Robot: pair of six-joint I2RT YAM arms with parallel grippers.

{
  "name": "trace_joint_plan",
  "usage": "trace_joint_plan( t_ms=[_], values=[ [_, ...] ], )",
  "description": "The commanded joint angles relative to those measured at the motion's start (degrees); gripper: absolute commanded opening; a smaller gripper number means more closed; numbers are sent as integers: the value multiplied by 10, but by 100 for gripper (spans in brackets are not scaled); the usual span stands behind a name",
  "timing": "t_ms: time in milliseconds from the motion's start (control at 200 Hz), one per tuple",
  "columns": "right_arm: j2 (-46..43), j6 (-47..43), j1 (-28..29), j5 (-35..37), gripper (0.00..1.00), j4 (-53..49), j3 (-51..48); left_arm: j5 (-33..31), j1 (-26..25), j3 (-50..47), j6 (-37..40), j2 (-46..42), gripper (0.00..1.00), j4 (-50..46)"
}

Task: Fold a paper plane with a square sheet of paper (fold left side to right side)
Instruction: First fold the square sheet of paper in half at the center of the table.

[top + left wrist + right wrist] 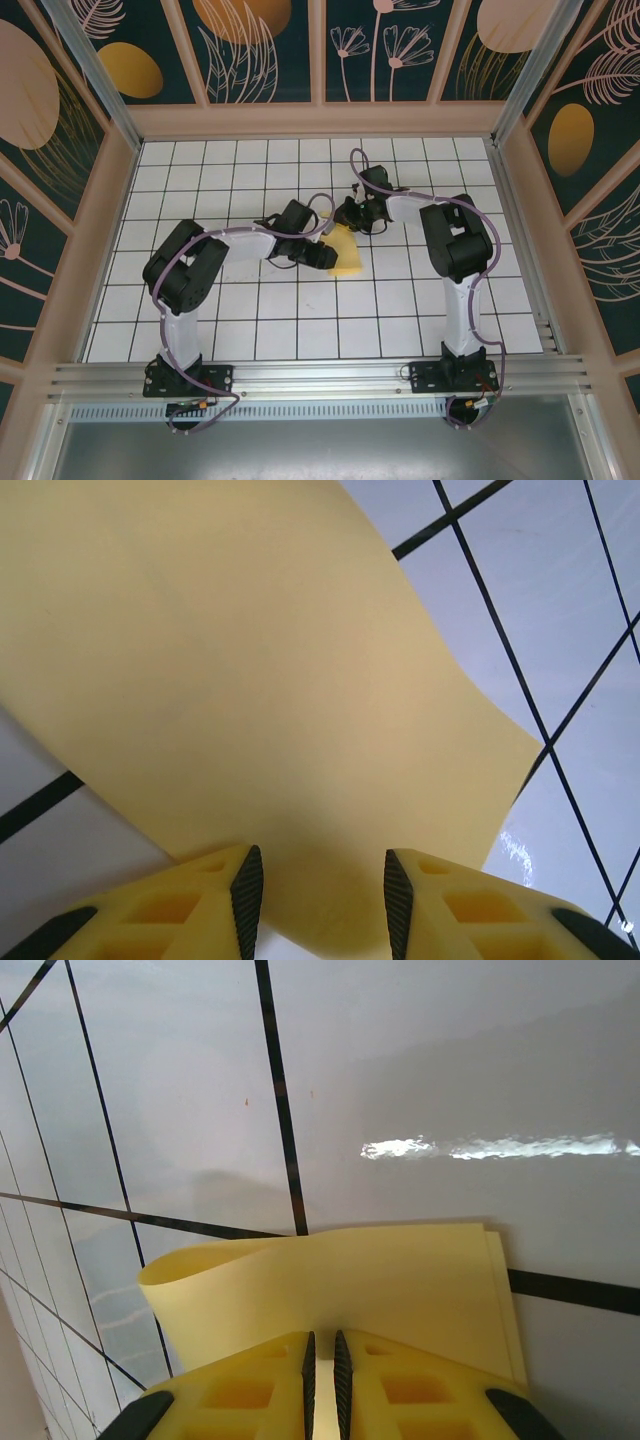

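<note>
The square sheet of paper (345,258) lies mid-table, yellow and bent over on itself, with a rounded loop (165,1275) on one side and two layered edges (500,1290) on the other. My left gripper (322,252) is at its left edge. In the left wrist view that gripper (323,900) stands open, its pads wide apart, with the curved sheet (250,660) beneath and between them. My right gripper (351,216) reaches in from the far side. Its fingers (321,1370) are shut on the far end of the sheet (400,1280), a thin yellow strip showing between the pads.
The table (250,320) is white tile with black grid lines, ringed by a wooden frame and patterned walls (320,120). A metal rail (320,375) runs along the near edge by the arm bases. Bare tiles surround the paper on all sides.
</note>
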Motion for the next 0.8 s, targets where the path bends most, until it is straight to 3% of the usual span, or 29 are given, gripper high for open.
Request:
trace_joint_plan(
  t_ms=[0,796],
  values=[
    [31,-8,7,46,19,-56,-15,31,-15,-31,1,-18,40,-31],
    [30,-6,11,46,19,-50,-22,11,-68,-43,-12,-35,42,-41]
  ],
)
